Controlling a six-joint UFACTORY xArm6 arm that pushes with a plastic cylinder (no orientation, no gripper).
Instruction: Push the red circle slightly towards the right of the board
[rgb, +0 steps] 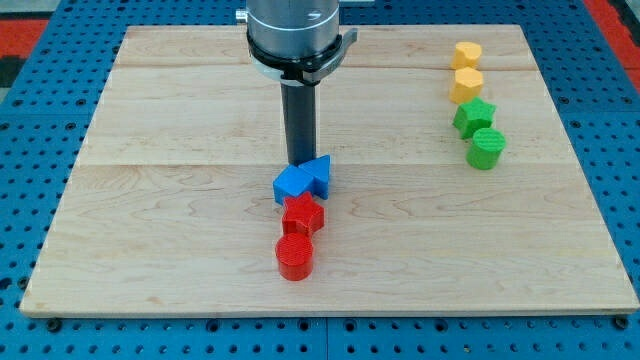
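The red circle (295, 257) is a short red cylinder near the view's bottom, a little left of centre. A red star-like block (302, 214) touches it from above. Two blue blocks sit above that: a blue cube-like block (292, 184) and a blue triangle-like block (318, 173), touching each other. My tip (301, 163) is right behind the blue blocks, at their upper edge, well above the red circle and not touching it.
At the view's upper right stands a column of blocks: a yellow block (467, 54), a second yellow block (466, 84), a green star-like block (474, 117) and a green cylinder (486, 148). The wooden board (150, 200) lies on a blue pegboard.
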